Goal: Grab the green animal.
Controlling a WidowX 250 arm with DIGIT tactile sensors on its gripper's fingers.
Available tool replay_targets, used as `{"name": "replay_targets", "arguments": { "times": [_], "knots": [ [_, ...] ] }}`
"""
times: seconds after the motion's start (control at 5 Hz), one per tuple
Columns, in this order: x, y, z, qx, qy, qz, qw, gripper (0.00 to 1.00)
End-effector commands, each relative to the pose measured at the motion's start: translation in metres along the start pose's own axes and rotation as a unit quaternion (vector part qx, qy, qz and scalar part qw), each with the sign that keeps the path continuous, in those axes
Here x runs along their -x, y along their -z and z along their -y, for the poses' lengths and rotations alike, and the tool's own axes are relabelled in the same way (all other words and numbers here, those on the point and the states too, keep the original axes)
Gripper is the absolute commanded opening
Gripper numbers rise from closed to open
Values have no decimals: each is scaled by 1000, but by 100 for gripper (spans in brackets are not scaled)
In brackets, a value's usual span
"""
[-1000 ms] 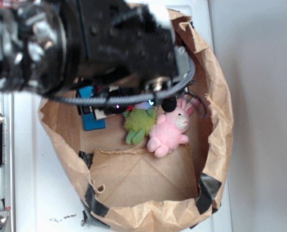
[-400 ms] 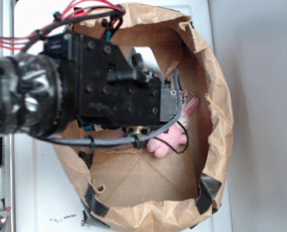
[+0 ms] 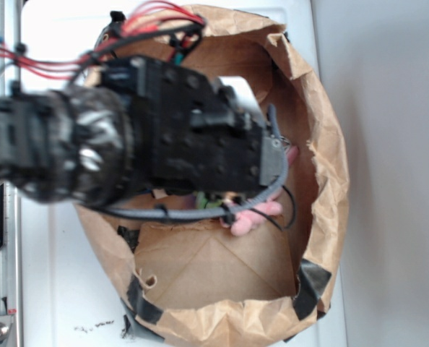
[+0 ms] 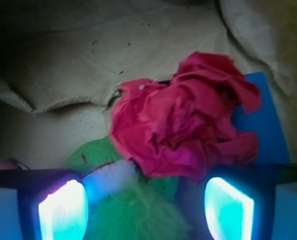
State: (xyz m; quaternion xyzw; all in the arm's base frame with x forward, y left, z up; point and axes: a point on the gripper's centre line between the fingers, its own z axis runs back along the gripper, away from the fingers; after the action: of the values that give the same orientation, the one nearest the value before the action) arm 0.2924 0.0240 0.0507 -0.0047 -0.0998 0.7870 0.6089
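Observation:
The green animal (image 4: 133, 210), a fuzzy lime plush with a pale face, lies low in the wrist view between my two glowing fingertips (image 4: 63, 212). My gripper (image 4: 146, 212) is open and straddles it, the left pad close to its face, the right pad apart from it. In the exterior view the arm hides nearly all of it; only a green sliver (image 3: 213, 204) shows under the gripper body inside the paper bag (image 3: 323, 166).
A red ruffled fabric flower (image 4: 183, 125) lies against the green animal's head, over a blue block (image 4: 263, 112). The pink bunny (image 3: 252, 215) peeks out beside the gripper. The bag's brown walls ring everything closely.
The arm has swung down into the bag over the green animal, covering it and most of the pink bunny in the exterior view.

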Motion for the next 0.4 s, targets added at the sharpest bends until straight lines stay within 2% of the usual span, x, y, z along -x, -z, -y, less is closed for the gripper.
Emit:
{"name": "replay_targets", "arguments": {
  "times": [0.0, 0.2],
  "knots": [
    [9, -8, 4, 13, -2, 1, 1000, 100],
    [19, 4, -4, 12, 20, 37, 999, 100]
  ]
}}
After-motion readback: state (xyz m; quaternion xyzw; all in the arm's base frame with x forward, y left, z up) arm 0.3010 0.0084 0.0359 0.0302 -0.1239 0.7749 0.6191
